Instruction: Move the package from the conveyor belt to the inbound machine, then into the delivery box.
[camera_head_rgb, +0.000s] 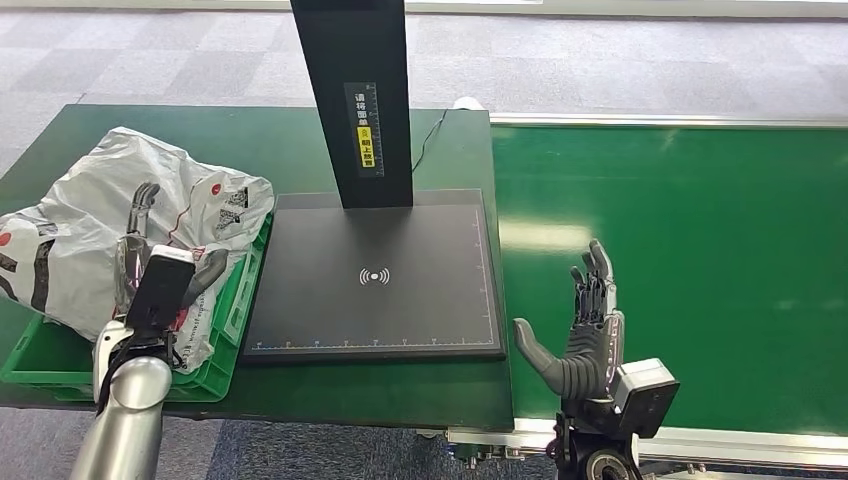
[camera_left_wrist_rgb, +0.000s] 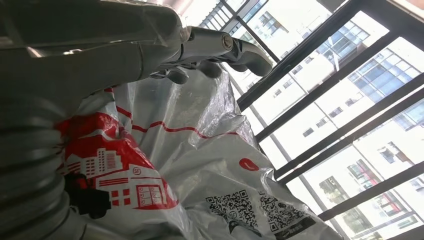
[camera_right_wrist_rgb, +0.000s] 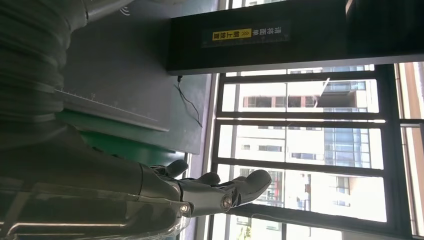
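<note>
While package (camera_head_rgb: 90, 240) overhangs crate (camera_head_rgb: 235, 320), right hand (camera_head_rgb: 585, 335) hovers (fingers spread).

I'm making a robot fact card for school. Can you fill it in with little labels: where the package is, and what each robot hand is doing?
package: white plastic bag with red print, lying in the green box
left robot hand: over the package, fingers on it; a firm hold cannot be told
right robot hand: open, holding nothing, above the conveyor belt
inbound machine: black plate with nothing on it
</note>
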